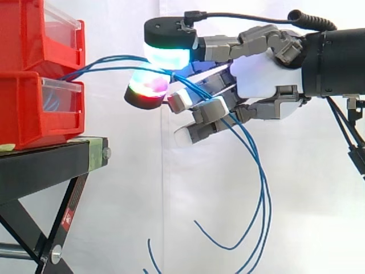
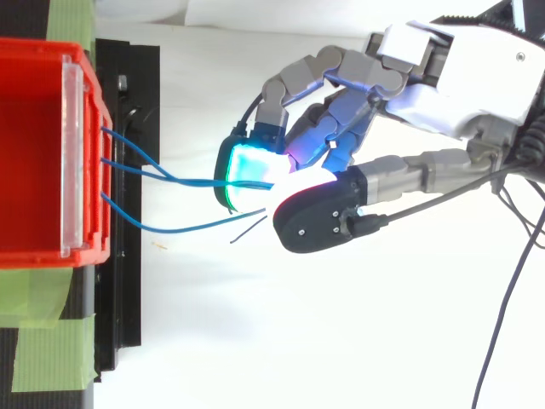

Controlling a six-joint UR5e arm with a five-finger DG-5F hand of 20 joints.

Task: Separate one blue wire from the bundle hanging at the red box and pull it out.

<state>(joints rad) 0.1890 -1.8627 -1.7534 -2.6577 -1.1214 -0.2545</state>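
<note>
Blue wires [image 2: 196, 181], three; red bins [image 1: 23, 114], two; one hand [image 1: 262, 77]

Two red bins [image 1: 34, 108] stacked at left on black stand [image 1: 45, 165]. Blue wires [image 1: 114, 61] leave the lower bin's front and run across to the hand [image 1: 259, 77] — pinched between two glowing pads [image 1: 166, 54], upper cyan, lower red-green. Beyond the fingers the wires droop in long loops before the white curtain [image 1: 114, 217]

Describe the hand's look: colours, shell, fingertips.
The hand has a white palm shell and grey segmented fingers. Its fingertip pads are thick and black-backed, glowing cyan-white, green and magenta-red. The arm behind it is a black cylinder.
</note>
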